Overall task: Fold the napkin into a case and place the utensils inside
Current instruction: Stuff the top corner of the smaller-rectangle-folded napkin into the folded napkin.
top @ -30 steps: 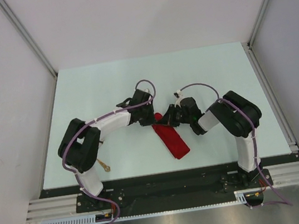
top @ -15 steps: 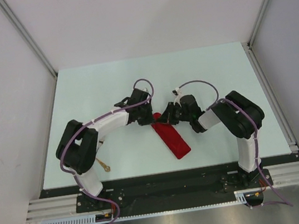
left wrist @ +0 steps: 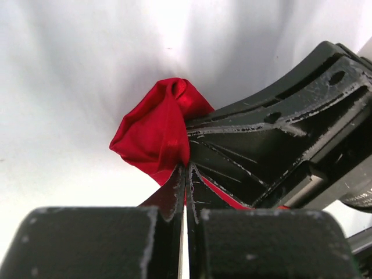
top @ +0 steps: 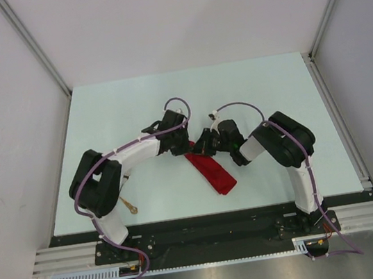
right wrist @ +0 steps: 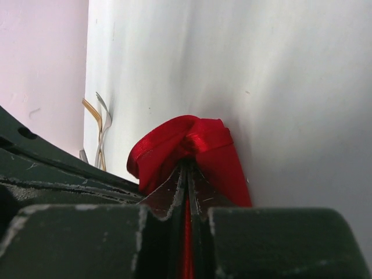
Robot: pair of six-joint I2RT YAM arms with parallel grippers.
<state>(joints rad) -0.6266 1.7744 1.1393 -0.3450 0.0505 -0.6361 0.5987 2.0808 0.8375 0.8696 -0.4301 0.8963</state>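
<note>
The red napkin (top: pixel 212 171) lies folded into a narrow strip on the table, running from between the grippers toward the near edge. My left gripper (top: pixel 186 146) is shut on its far end, cloth bunching past the jaws (left wrist: pixel 157 128). My right gripper (top: pixel 200 148) is shut on the same end from the right, cloth bunched past its jaws (right wrist: pixel 186 142). The two grippers touch or nearly touch. Gold utensils (right wrist: pixel 99 131) lie far off in the right wrist view; one gold piece (top: pixel 129 205) shows beside the left arm's base.
The pale table (top: pixel 249 88) ends at a black front rail (top: pixel 205 219). Grey walls and aluminium posts (top: pixel 32 47) close in the sides. The left arm's elbow (top: pixel 98 181) sits over the utensils' spot.
The right gripper has moved left toward the left gripper, and the napkin's far end has drawn in a little. The left arm has barely moved.
</note>
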